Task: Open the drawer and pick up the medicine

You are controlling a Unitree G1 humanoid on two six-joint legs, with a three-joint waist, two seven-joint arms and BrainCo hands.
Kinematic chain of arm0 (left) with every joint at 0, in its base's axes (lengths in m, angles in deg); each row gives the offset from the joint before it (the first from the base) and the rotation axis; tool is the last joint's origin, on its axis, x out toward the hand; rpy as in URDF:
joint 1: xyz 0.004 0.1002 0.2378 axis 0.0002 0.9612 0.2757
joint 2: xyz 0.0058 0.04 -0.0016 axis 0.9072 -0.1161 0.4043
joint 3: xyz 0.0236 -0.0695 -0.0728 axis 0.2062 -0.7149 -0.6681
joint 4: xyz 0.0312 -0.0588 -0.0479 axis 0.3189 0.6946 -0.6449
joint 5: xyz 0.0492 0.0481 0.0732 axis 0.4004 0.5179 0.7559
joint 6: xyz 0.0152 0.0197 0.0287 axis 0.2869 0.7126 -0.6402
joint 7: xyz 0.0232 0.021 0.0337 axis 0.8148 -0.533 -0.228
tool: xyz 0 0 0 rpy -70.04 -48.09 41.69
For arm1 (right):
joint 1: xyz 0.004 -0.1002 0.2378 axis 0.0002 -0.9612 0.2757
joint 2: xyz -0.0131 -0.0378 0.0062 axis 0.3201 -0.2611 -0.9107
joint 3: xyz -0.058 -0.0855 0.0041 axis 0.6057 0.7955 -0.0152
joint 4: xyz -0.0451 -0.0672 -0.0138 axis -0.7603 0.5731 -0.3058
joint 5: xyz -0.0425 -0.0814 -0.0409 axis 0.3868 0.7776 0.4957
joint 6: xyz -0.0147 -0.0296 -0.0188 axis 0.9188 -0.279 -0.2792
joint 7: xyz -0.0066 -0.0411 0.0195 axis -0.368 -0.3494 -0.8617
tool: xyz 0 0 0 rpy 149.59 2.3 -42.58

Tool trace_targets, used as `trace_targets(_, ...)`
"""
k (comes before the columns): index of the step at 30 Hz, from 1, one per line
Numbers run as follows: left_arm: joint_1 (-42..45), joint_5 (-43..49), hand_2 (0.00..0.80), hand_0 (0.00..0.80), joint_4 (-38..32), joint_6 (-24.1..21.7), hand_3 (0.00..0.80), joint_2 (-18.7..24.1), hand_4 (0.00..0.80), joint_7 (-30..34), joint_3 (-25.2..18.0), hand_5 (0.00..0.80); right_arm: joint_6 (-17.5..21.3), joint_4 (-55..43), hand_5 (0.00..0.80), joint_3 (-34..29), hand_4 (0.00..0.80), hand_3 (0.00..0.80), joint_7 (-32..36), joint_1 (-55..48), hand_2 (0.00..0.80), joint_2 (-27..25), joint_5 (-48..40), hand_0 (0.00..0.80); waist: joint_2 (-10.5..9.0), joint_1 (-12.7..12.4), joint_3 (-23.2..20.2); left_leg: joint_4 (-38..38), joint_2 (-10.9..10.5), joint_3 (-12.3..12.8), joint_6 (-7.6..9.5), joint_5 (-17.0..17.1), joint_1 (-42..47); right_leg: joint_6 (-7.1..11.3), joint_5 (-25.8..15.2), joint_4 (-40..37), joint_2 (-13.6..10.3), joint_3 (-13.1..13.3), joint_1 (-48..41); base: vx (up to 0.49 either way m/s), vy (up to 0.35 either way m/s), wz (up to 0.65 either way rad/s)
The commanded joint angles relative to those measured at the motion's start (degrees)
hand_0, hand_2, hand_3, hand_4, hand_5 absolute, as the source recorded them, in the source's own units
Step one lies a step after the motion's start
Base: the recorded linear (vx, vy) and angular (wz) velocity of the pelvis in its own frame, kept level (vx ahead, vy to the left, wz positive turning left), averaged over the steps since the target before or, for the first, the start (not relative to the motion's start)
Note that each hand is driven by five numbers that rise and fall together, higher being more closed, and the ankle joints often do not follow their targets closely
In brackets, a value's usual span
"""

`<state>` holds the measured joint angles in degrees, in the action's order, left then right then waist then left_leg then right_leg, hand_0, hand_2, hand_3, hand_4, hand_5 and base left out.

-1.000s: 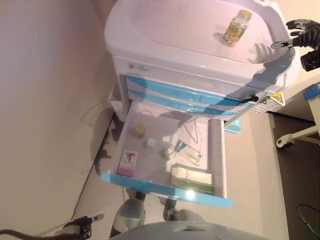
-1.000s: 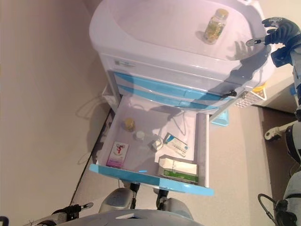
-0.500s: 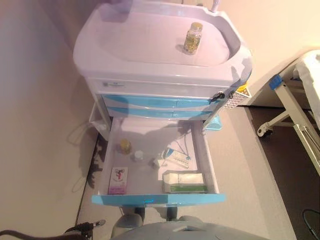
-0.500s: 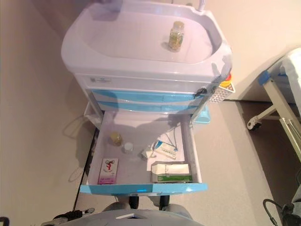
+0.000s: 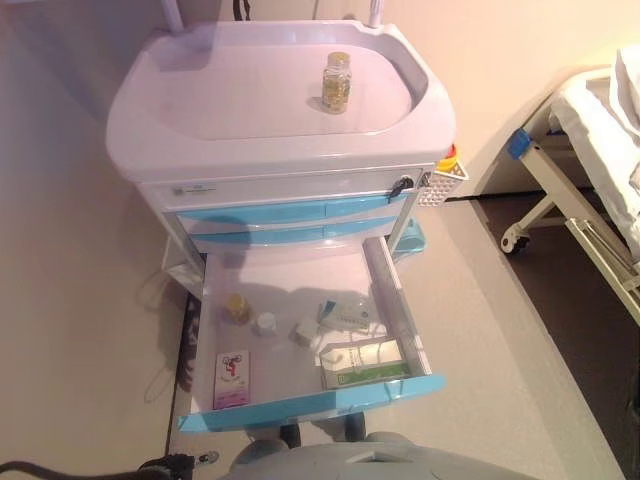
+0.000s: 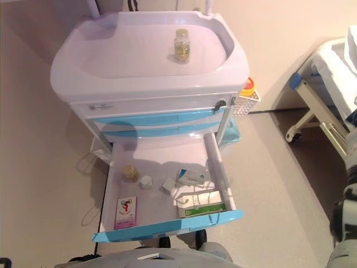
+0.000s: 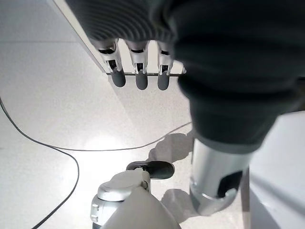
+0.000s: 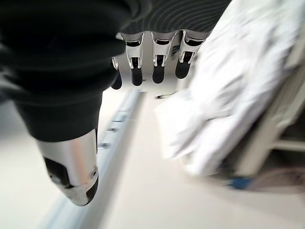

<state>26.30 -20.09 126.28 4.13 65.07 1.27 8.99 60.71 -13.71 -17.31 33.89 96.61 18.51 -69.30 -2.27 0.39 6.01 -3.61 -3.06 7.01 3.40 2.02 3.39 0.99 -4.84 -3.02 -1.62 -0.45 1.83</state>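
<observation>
Blue-fronted white drawer (image 5: 310, 405), yellow-filled bottle (image 5: 337, 82)

No legible text anywhere. Print on boxes in drawer (image 5: 300, 345), on bottle (image 5: 337, 82) label and on cart (image 5: 280, 120) front strip too small to read.

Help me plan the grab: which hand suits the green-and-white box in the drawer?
Probably right: the green-and-white box lies at the right front of the drawer; left hand and right hand both hang open, empty.

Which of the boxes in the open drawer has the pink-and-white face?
The small flat box at the drawer's front left corner; the larger front-right box is white and green.
</observation>
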Motion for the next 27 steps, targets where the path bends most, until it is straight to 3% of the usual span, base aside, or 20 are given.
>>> trace_targets(1,-0.9,1.3,0.000,0.000,3.5,0.9,0.000,-0.6,0.000,0.7,2.3,0.000,3.5,-3.8,0.000,1.5,0.000,0.000,-1.6,0.4,0.000,1.6,8.4,0.000,0.74,-0.4,1.7,2.2,-0.9,-3.5,-0.07,-4.3,-1.6,2.05,3.7,6.8,-1.9,-0.9,0.6,-0.058,-0.022,-0.05)
trace_targets(7,-0.4,-0.7,0.000,0.000,2.2,-0.3,0.000,-1.7,0.000,1.1,2.1,0.000,3.9,-5.3,0.000,4.5,0.000,0.000,-0.4,-8.1,0.000,8.8,11.0,0.000,1.97,1.0,5.4,3.2,-0.6,-2.4,0.08,-4.0,-3.7,1.48,4.1,8.6,-1.7,-0.6,3.0,-0.066,-0.023,-0.10)
trace_targets(14,-1.8,-3.7,0.000,0.000,0.3,-6.2,0.000,-2.8,0.000,1.0,3.6,0.000,6.3,1.1,0.000,6.6,0.000,0.000,-0.2,-11.3,0.000,12.2,12.8,0.000,3.42,1.7,12.8,8.9,-0.1,-1.7,-0.21,-3.1,-10.9,-0.09,5.5,14.1,-1.6,-1.5,8.5,-0.123,-0.008,0.00)
trace_targets(20,-4.3,-7.2,0.000,0.000,-1.7,-10.7,0.000,-2.2,0.000,1.1,5.9,0.000,7.9,10.9,0.000,8.5,0.000,0.000,-1.7,-12.2,0.000,15.8,12.6,0.000,4.35,0.5,17.3,14.0,0.3,-2.9,-0.11,-2.4,-17.9,-1.49,7.6,21.3,-1.6,-3.9,14.5,-0.114,-0.054,0.11)
trace_targets(27,-4.3,-4.3,0.000,0.000,-3.1,-13.6,0.000,-1.6,0.000,0.4,7.5,0.000,10.6,18.5,0.000,14.7,0.000,0.000,-0.5,-16.5,0.000,22.7,18.6,0.000,4.49,-0.8,19.2,19.9,0.4,-4.9,-0.17,-3.0,-22.4,-3.00,10.8,28.1,-2.0,-6.5,17.8,0.005,-0.071,0.22)
